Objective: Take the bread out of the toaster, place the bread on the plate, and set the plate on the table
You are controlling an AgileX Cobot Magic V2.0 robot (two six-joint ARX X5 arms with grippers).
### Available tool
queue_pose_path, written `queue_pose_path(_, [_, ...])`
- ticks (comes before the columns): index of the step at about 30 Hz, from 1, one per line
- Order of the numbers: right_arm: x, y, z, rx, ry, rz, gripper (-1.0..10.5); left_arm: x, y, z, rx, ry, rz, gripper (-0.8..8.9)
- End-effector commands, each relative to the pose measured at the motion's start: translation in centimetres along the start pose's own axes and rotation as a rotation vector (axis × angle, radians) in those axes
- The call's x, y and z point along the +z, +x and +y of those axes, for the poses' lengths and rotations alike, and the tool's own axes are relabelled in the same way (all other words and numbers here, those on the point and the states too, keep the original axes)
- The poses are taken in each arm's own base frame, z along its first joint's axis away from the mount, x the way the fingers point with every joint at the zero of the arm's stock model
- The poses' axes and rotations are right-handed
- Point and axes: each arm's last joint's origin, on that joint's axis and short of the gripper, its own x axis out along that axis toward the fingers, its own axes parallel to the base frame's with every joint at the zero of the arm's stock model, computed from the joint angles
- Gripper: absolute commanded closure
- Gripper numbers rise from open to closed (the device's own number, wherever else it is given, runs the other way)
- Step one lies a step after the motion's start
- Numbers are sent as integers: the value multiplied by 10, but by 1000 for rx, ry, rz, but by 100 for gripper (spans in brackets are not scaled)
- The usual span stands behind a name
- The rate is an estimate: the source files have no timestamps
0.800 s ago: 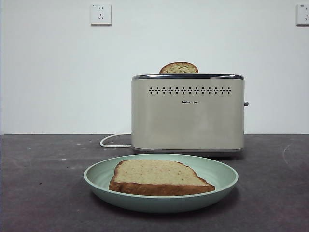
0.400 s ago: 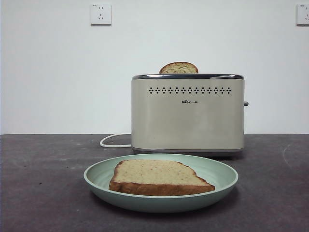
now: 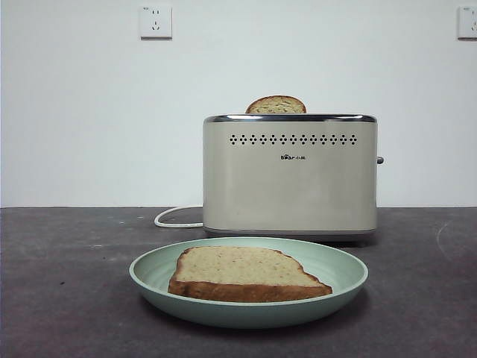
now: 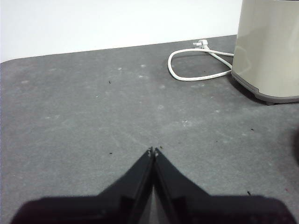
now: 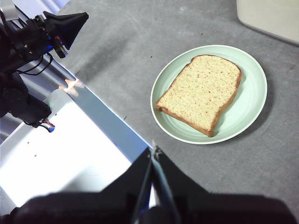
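The plate [image 3: 248,282] sits on the bench [image 3: 67,283] with the bread [image 3: 244,273] flat in it. Behind stands the toaster [image 3: 290,175], a second slice [image 3: 276,105] in its slot. The right gripper [image 5: 153,150], jaws pressed together, hangs above and well apart from the plate. The left gripper [image 4: 153,151], likewise closed, hovers low over bare bench, with the toaster and cord [image 4: 194,65] ahead of it.

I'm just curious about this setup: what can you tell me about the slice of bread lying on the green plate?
The bread is a large slice with a light tan, speckled crumb and a dark brown crust, one end domed. It lies flat inside the pale mint-green plate, whole and unbroken, touching only the plate. The plate rests on the dark grey table in front of the toaster. No gripper holds or touches it.
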Motion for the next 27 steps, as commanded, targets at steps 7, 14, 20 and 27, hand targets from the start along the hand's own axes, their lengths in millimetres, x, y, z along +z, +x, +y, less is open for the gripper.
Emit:
queue_pose_path(7, [-2, -8, -3, -43, -68, -61, 946, -3, 1, 0, 2, -6, 9, 816])
queue_pose_path(14, [-3, -39, -16, -304, -106, -291, 946, -3, 1, 0, 2, -6, 9, 816])
queue_pose_path(20, [-16, -56, -16, -514, -165, -428, 946, -3, 1, 0, 2, -6, 9, 816])
queue_pose_path(27, [-56, -20, -42, -569, -218, -559, 946, -3, 1, 0, 2, -6, 9, 816])
